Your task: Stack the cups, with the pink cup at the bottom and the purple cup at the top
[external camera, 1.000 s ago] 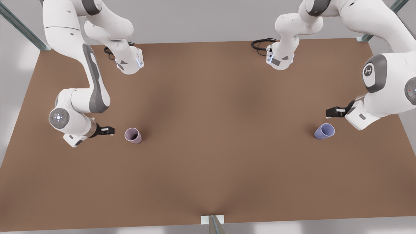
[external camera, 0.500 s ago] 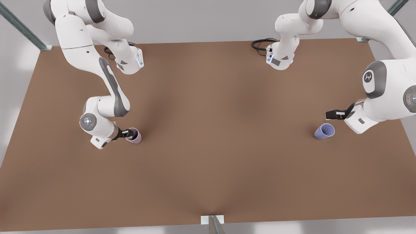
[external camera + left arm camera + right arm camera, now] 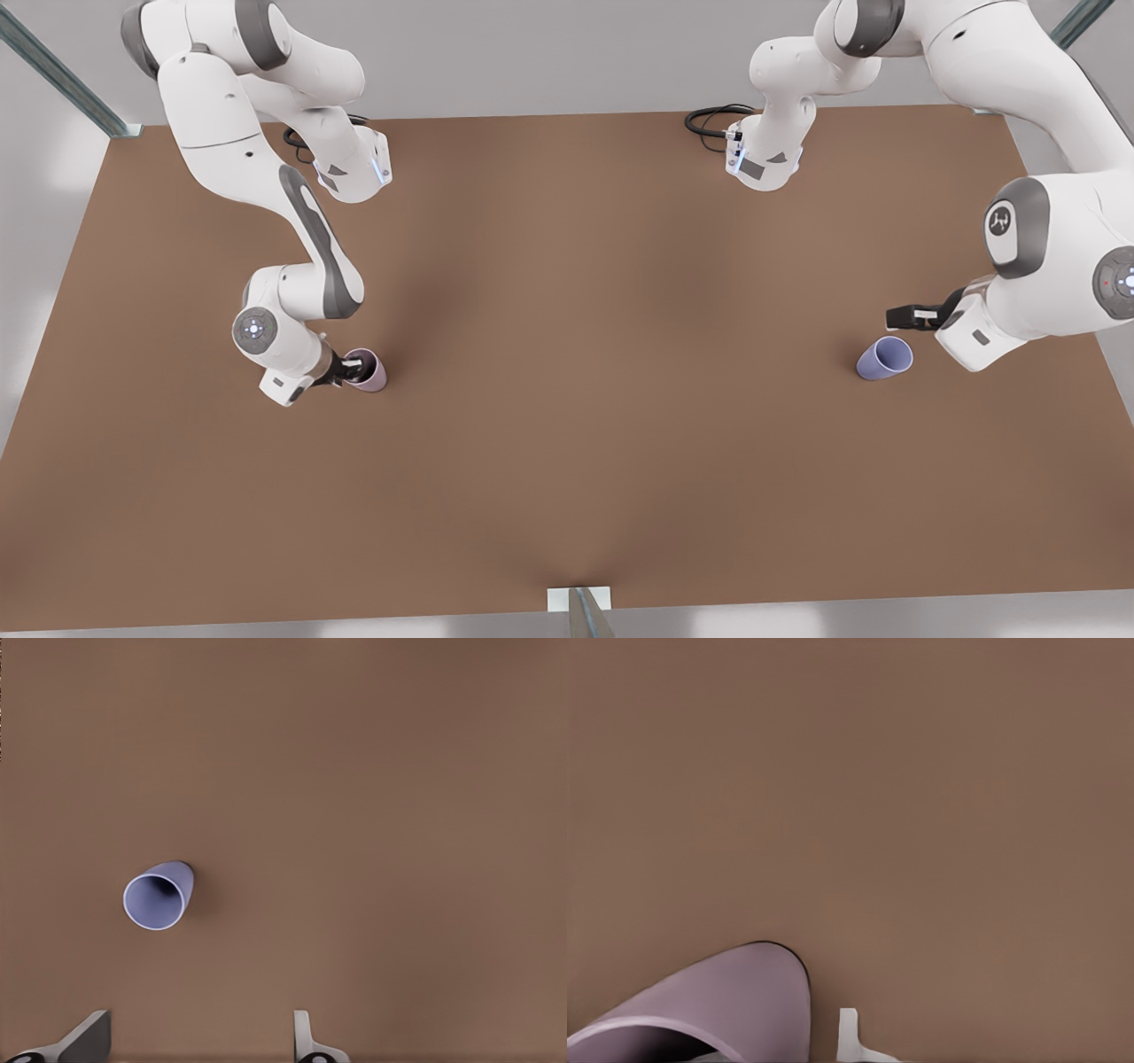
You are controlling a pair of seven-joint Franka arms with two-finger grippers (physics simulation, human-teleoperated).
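Broadly, a brown table (image 3: pixel 567 354) carries both cups, set well apart near its two side edges. Over the edge on the front view's right hangs the left gripper (image 3: pixel 904 315), its fingers (image 3: pixel 303 1036) spread wide and holding nothing; it sits just beside the purple cup (image 3: pixel 884 358), apart from it. That cup stands upright on the table, mouth up. Toward the edge on the front view's left, the right gripper (image 3: pixel 347 368) is at the pink cup (image 3: pixel 365 369), one finger (image 3: pixel 849 1036) outside the wall and the other seemingly inside the rim, though whether they are pinching it cannot be told. The pink cup rests upright on the table.
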